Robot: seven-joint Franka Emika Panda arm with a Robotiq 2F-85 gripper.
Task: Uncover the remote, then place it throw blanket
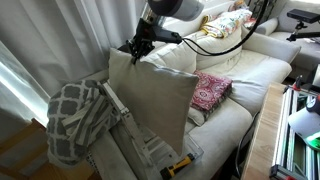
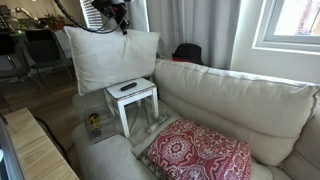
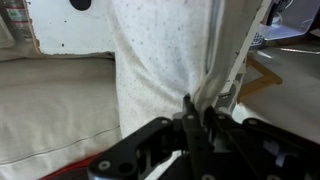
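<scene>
My gripper is shut on the top edge of a cream cushion and holds it up in the air. In an exterior view the cushion hangs from the gripper just behind a small white stool. A black remote lies uncovered on top of the stool. A grey and white patterned throw blanket is draped at the left, beside the stool frame. In the wrist view the cushion fabric is pinched between the jaws. The cushion does not hide the remote in that exterior view.
A cream sofa fills the right side, with a red patterned cushion on its seat, also seen in the other exterior view. A yellow and black object lies low by the stool. White curtains hang behind.
</scene>
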